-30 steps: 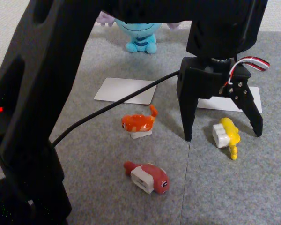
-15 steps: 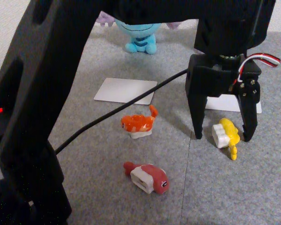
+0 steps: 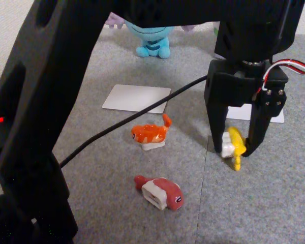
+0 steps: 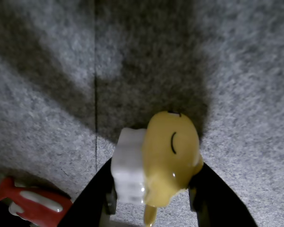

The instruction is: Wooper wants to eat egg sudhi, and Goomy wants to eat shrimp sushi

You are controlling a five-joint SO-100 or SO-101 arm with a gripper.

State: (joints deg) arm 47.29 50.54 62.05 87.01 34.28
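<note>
Fixed and wrist views. Wooper (image 3: 151, 38) was seen at 12 o'clock of the grey carpet (image 3: 142, 203), behind a white card (image 3: 136, 98); a second card (image 3: 244, 113) was seen at 3 o'clock of the first. The claw (image 3: 233, 150) was clamped on the egg sudhi (image 3: 233, 144), at 3 o'clock of the shrimp sushi (image 3: 150, 134), rice block against one finger and yellow top against the other. The grip was judged best kept firm and the lift straight, since the tail hung free and the carpet seam lay beneath. A red sushi (image 4: 28, 203) was noted at 8 o'clock in the wrist view.
</note>
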